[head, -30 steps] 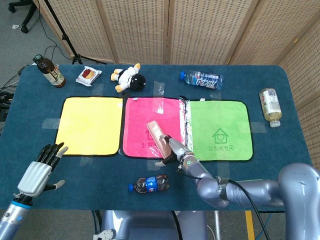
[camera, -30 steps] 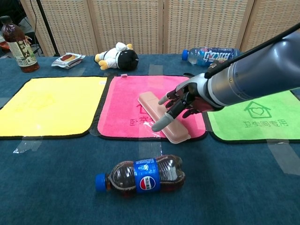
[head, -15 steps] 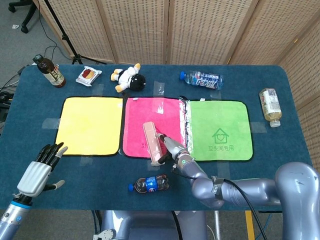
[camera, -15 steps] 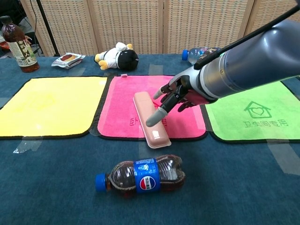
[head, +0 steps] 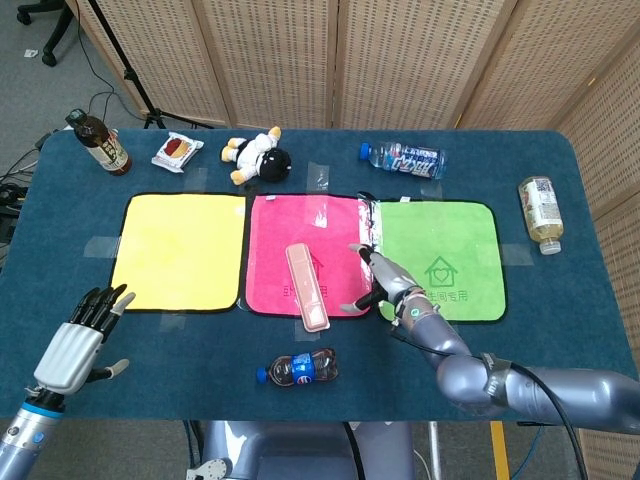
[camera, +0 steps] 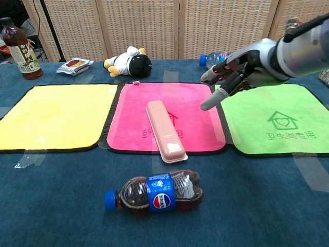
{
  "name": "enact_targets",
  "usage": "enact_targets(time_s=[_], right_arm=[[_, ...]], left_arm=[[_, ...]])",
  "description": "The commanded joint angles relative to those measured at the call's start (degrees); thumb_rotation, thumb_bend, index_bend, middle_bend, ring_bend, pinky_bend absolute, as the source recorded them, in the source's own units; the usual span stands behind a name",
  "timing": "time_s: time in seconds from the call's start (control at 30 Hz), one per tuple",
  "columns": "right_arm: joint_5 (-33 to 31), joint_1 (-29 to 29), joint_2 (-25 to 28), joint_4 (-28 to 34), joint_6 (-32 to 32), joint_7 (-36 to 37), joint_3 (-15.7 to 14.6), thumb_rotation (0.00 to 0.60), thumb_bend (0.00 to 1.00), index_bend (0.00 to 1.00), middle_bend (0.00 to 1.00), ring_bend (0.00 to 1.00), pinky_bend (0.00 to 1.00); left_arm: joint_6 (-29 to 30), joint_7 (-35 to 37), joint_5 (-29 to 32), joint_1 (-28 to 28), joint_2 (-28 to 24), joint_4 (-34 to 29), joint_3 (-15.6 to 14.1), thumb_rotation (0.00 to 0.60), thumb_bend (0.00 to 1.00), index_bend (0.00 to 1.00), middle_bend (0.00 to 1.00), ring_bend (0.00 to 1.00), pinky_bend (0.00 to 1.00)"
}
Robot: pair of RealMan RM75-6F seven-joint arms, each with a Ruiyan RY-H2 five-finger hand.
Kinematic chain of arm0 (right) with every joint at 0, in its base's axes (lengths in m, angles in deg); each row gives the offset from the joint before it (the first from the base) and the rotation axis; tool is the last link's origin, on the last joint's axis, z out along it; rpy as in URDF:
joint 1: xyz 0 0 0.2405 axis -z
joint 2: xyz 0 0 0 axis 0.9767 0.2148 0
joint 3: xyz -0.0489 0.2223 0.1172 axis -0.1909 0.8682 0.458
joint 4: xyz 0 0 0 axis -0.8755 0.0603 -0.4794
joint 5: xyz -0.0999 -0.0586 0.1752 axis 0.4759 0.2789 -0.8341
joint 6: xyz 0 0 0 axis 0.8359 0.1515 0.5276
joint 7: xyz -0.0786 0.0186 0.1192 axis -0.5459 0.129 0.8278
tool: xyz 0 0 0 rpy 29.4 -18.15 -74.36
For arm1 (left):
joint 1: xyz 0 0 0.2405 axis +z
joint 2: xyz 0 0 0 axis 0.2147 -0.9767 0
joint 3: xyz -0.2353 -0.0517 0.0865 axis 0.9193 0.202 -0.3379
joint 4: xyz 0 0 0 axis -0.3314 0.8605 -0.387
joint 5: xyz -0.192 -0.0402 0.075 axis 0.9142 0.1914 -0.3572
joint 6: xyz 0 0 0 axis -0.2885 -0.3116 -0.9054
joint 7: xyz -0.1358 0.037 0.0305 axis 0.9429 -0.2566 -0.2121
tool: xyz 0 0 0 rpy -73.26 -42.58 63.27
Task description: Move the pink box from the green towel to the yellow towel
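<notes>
Pink box [camera: 165,130] lies lengthwise at centre frame on the pink towel [camera: 195,103], its near end overhanging onto the blue cloth (not yet on the yellow towel [camera: 51,116]). It looks light, rigid and smooth, so I judge gripping across its narrow middle best. Right hand [camera: 237,69] hovers spread and empty at upper right; left hand [head: 75,345], lower left, is also spread and empty.

A blue table [head: 200,345] carries yellow [head: 180,251], pink [head: 300,240] and green [head: 440,258] towels in a row mid-table, a cola bottle [head: 297,369] near the front edge, and bottles, a snack and a plush toy [head: 258,155] along the back.
</notes>
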Motion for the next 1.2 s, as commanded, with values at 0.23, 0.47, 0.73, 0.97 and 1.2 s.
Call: enact_targets(time_s=[0.23,0.47,0.73,0.97,1.2], right_arm=[[36.49,22.66,7.31,8.24,1.77,12.05,-2.73,0.600,0.16,0.03,0.00,0.00,0.00],[65.43,37.72,6.23,1.97,13.99,20.49,-9.72,0.600,0.16,0.03,0.00,0.00,0.00],[81.80,46.69,0.60,-12.45,29.30,24.58,-14.38,0.600,0.16,0.03,0.00,0.00,0.00],[88.15,53.49,-4.09,-24.95,42.58,23.74,-15.57,0.600,0.16,0.03,0.00,0.00,0.00],[91.06,57.01,-10.79,-38.61,51.44,15.43,-14.00,0.600,0.16,0.03,0.00,0.00,0.00]], left_arm=[[-0.24,-1.01,0.27,0.08,0.38,-0.03,0.08,0.600,0.03,0.00,0.00,0.00,0.00],[0.16,-1.77,1.25,0.34,0.84,0.37,0.86,0.600,0.03,0.00,0.00,0.00,0.00],[0.21,-2.71,2.00,0.48,1.18,0.51,1.37,0.600,0.03,0.00,0.00,0.00,0.00],[0.48,-3.73,2.49,0.63,1.52,1.03,1.83,0.600,0.03,0.00,0.00,0.00,0.00],[1.27,-5.84,2.25,0.99,2.25,1.44,1.96,0.600,0.03,0.00,0.00,0.00,0.00]])
